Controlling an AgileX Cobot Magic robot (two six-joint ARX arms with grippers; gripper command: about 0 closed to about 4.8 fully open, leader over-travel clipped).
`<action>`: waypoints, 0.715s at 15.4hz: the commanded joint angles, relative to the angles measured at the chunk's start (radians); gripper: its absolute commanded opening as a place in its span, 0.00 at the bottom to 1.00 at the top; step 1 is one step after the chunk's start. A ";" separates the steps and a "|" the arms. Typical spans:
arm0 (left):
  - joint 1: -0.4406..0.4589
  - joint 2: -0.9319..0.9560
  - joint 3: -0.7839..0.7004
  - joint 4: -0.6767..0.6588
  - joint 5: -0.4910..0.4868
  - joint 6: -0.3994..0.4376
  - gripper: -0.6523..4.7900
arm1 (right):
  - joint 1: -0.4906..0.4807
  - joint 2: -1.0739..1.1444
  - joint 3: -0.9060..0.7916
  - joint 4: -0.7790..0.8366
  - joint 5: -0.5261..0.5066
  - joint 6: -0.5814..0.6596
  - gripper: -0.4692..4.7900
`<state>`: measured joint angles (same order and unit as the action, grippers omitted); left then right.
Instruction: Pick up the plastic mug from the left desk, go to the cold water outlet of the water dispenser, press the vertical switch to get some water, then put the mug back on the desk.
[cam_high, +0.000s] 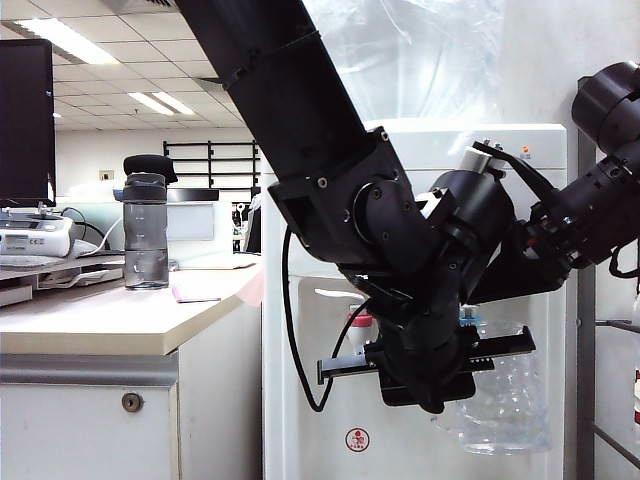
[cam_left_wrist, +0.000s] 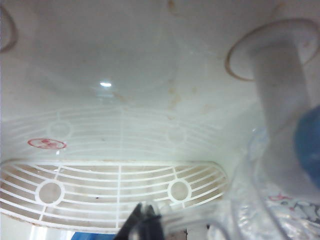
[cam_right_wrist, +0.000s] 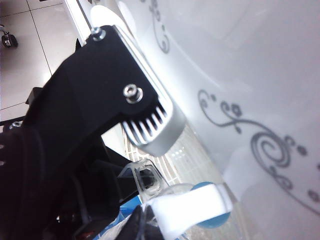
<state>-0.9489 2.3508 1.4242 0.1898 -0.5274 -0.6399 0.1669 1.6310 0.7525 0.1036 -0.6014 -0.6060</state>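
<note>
- The left gripper (cam_left_wrist: 146, 221) has its fingers pressed tight on a thin, clear bit of the plastic mug (cam_high: 505, 392). I think it is the handle or the rim, but the view there is blurry.
- The mug hangs just beside those fingers, under the cold water outlet (cam_left_wrist: 309, 145) with the blue collar.
- The mug looks light and thin. Its wavy walls may bend if they are squeezed hard, and clear plastic is slippery.
- Once there is water in it, it will be heavier and may tip in such a small pinch, so it should stay level.
- I cannot tell if any water is in it yet.
- The right gripper (cam_right_wrist: 152, 125) is close above the vertical switch (cam_right_wrist: 190, 207). Its fingers are together.
- Below the left fingers is the white drip grille (cam_left_wrist: 120, 187) of the water dispenser (cam_right_wrist: 240, 60).
- The red tap (cam_high: 362, 322) is near and must not be pushed by mistake.
- The two arms crowd each other in front of the taps.
- The left desk (cam_high: 100, 320) is well apart, with a black-lidded bottle (cam_high: 146, 225) standing on it. That bottle could be in the way when the mug goes back.
</note>
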 joint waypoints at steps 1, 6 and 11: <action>0.002 -0.014 0.013 0.059 0.018 0.040 0.11 | 0.001 0.006 0.002 -0.050 0.027 0.013 0.08; -0.002 -0.014 0.013 0.058 0.019 0.042 0.11 | 0.001 0.006 0.002 -0.056 0.046 0.034 0.08; -0.003 -0.014 0.014 0.055 0.019 0.050 0.11 | 0.001 0.006 0.002 -0.068 0.045 0.034 0.08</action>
<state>-0.9546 2.3508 1.4242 0.1875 -0.5274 -0.6140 0.1669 1.6314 0.7555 0.0761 -0.5865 -0.5800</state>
